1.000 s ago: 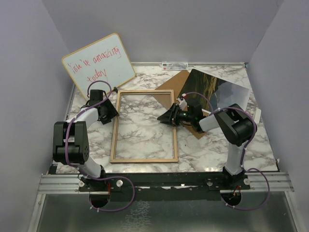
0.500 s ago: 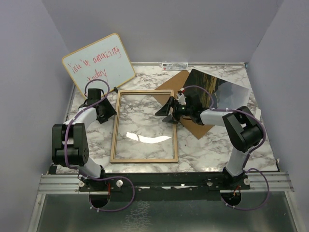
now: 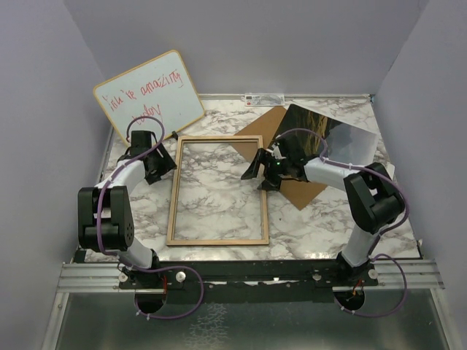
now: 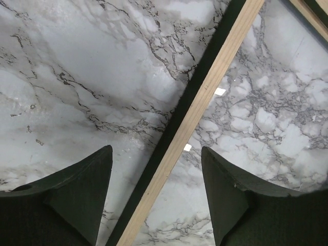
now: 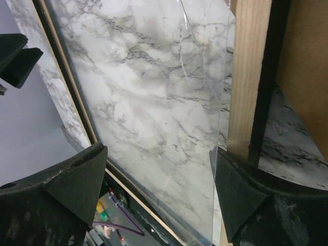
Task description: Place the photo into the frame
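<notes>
The frame [image 3: 217, 240] lies flat on the marble table, light wood face up, with a clear pane inside it. My left gripper [image 3: 165, 166] is open over the frame's left rail [image 4: 192, 120]. In the left wrist view its fingers [image 4: 87, 189] straddle that rail without touching it. My right gripper [image 3: 255, 169] stands open at the right rail [image 5: 249, 77]; one finger [image 5: 241, 200] sits close against the rail, the other [image 5: 72, 189] over the pane. The photo [image 3: 328, 135], dark and glossy, rests at the back right, partly on the brown board.
A plain brown board [image 3: 267, 122] lies under the photo, just right of the frame; it also shows in the right wrist view as the brown board [image 5: 307, 61]. A whiteboard [image 3: 149, 98] with red writing leans at the back left. Grey walls close in three sides.
Both grippers have opened wider. My right gripper has shifted slightly to the right across the right rail, and my left one has edged back. The frame has stayed put.
</notes>
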You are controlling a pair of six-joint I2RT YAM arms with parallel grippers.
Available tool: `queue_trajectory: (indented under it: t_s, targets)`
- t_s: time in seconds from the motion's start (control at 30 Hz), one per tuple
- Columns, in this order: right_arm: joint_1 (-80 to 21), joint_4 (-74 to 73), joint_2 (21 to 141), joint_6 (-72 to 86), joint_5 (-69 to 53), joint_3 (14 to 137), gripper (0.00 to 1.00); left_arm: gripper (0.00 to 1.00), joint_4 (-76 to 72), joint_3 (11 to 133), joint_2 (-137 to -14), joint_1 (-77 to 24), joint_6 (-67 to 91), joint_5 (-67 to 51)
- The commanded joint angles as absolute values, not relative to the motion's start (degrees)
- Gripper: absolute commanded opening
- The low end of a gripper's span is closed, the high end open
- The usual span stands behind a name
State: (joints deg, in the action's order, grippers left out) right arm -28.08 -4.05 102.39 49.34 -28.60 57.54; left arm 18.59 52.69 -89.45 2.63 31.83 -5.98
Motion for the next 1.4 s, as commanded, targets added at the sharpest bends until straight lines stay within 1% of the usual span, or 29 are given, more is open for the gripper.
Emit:
queue_trajectory:
  t_s: [0.0, 0.1, 0.17, 0.23, 0.27, 0.43, 0.5, 0.77, 0.9, 1.07, 1.23, 1.37]
  targets:
    - [-28.40, -12.66, 99.25, 46.50, -23.13, 60.00, 0.86, 0.72, 19.29, 54.72, -87.50, 3.00, 31.27, -5.96]
    - [-28.39, -15.17, 98.20, 45.88, -21.09, 60.25, 0.84, 0.75, 19.57, 54.93, -87.67, 3.04, 31.45, -6.18]
    - [-28.40, -16.83, 97.37, 45.47, -19.28, 60.37, 0.81, 0.76, 19.68, 54.93, -87.71, 3.03, 31.55, -6.38]
    - [-28.39, -18.41, 96.13, 45.14, -16.54, 60.31, 0.75, 0.77, 19.69, 54.93, -87.74, 3.02, 31.64, -6.53]
    - [-28.39, -18.87, 95.47, 44.62, -15.40, 60.22, 0.74, 0.77, 19.69, 54.85, -87.72, 2.99, 31.62, -6.62]
    - [-28.44, -21.20, 96.59, 42.20, -11.87, 61.47, 0.72, 0.80, 19.69, 54.67, -88.17, 2.99, 31.23, -6.82]
    - [-28.49, -21.21, 97.88, 41.48, -11.84, 61.77, 0.67, 0.80, 19.69, 54.59, -88.40, 3.00, 30.91, -6.94]
    - [-29.03, -21.54, 101.44, 38.36, -13.13, 62.47, 0.42, 0.80, 19.69, 53.91, -89.34, 3.04, 30.59, -8.25]
    - [-29.52, -21.89, 102.21, 37.76, -13.25, 61.84, 0.34, 0.80, 19.58, 53.32, -89.90, 2.99, 30.72, -8.50]
    - [-30.58, -21.45, 104.05, 37.06, -14.29, 62.01, 0.33, 0.80, 19.20, 51.86, -90.20, 3.07, 31.40, -10.02]
    - [-31.78, -20.90, 104.52, 35.86, -14.23, 61.70, 0.37, 0.79, 19.08, 50.36, -90.21, 3.01, 31.99, -11.20]
    - [-32.77, -22.61, 104.85, 34.33, -11.52, 62.64, 0.41, 0.79, 19.15, 49.71, -90.33, 2.99, 32.16, -11.68]
